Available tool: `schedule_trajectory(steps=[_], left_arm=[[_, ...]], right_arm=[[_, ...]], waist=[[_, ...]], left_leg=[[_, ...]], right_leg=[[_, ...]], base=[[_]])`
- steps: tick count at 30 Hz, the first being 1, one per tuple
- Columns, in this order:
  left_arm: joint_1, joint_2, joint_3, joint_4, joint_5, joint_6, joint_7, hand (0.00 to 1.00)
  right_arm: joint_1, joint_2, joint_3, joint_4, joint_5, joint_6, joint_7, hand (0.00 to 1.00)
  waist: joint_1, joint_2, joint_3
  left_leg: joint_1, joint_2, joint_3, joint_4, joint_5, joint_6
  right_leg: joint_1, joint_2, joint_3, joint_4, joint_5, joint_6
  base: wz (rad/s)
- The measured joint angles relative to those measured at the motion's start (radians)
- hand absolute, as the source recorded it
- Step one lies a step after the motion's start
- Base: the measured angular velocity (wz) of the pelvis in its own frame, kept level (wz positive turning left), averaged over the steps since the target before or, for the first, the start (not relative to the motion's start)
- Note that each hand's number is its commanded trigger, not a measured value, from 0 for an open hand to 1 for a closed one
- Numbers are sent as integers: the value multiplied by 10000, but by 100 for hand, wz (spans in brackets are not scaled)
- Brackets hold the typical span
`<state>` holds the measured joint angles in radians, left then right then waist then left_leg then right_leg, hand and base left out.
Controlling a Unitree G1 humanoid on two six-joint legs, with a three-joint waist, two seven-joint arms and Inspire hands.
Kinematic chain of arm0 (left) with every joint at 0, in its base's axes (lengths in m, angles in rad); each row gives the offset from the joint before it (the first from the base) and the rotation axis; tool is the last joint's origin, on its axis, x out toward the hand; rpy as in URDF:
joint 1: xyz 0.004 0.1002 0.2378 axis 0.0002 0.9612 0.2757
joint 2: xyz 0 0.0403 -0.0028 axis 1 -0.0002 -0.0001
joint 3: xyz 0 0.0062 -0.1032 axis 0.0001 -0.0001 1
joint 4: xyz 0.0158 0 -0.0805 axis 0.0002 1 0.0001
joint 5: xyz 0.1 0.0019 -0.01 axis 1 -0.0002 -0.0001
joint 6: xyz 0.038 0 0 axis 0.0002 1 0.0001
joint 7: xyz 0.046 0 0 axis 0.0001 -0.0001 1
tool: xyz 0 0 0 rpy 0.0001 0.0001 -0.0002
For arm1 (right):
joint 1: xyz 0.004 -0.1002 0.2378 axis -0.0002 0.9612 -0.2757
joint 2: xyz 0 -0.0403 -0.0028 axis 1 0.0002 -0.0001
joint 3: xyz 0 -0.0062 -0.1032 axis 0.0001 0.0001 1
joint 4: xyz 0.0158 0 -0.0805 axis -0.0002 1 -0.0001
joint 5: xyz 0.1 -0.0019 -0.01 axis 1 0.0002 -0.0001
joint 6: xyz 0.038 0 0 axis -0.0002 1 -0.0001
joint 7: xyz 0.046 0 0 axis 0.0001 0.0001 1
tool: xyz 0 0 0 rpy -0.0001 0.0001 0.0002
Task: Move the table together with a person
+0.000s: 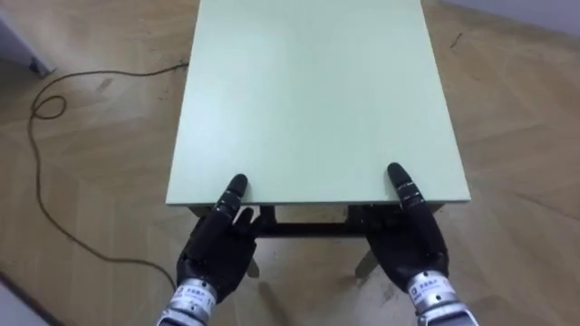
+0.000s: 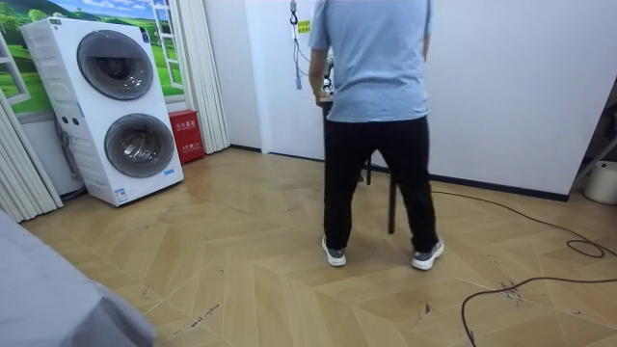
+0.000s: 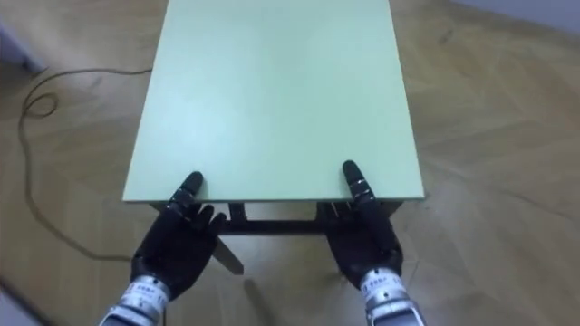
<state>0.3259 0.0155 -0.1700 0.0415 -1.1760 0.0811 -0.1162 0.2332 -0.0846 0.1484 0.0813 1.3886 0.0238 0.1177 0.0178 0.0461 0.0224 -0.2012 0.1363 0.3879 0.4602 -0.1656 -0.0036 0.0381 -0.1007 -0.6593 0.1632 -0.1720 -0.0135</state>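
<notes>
A pale green table (image 1: 308, 91) stretches away from me over the wooden floor. Both my hands hold its near edge. My left hand (image 1: 217, 249) is at the near left corner, thumb on the top and palm below the edge. My right hand (image 1: 412, 240) grips near the right corner the same way. The fingers of both reach under the top. In the room view a person (image 2: 374, 116) in a light blue shirt and black trousers stands with their back to the camera at the table's far end. One dark table leg (image 2: 392, 202) shows beside the person's legs.
A dark cable (image 1: 36, 154) loops over the floor left of the table. In the room view a stacked washer and dryer (image 2: 116, 106) and a red box (image 2: 185, 135) stand at the left wall, and more cable (image 2: 521, 284) lies at the right.
</notes>
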Motion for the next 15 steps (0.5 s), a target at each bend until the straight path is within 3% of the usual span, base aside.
schedule_trajectory(steps=[2,3,5,7,9,15], left_arm=[[37,-168,-12,-1,47,84,-106,100],[-8,-208,-12,0,96,152,-106,100],[-134,-200,-16,-10,128,178,-106,100],[-308,-130,-51,-10,147,177,-80,100],[-325,-140,-47,-10,145,134,-73,100],[-299,-31,-61,-9,154,-40,-65,100]], right_arm=[[-8,75,-199,-88,-204,1,-73,100],[-28,131,-263,-88,-215,1,-90,100],[-35,163,-390,-143,-270,-1,-90,100],[-31,190,-435,-190,-271,0,-88,100],[-23,271,-422,-188,-271,4,-97,100],[35,285,-236,-222,-246,-33,-128,100]], waist=[[-212,149,23],[-398,214,5],[-521,166,50],[-617,0,88],[-491,-5,88],[-340,-17,89]], left_leg=[[330,261,209,121,-457,-148],[492,224,196,-232,-604,-147],[553,18,170,-852,-683,-6],[530,-435,-85,-1169,-542,389],[545,-662,-91,-1296,-477,534],[511,-1361,-397,-1701,-285,1039]], right_leg=[[-57,-19,-671,347,-16,-13],[-65,-61,-920,502,-45,-11],[-224,-242,-821,975,-162,118],[-482,-653,-198,1515,-327,338],[-652,-813,190,1755,-338,395],[-948,-1604,257,2601,-455,701]], base=[[75],[98],[80],[55],[10],[23]])
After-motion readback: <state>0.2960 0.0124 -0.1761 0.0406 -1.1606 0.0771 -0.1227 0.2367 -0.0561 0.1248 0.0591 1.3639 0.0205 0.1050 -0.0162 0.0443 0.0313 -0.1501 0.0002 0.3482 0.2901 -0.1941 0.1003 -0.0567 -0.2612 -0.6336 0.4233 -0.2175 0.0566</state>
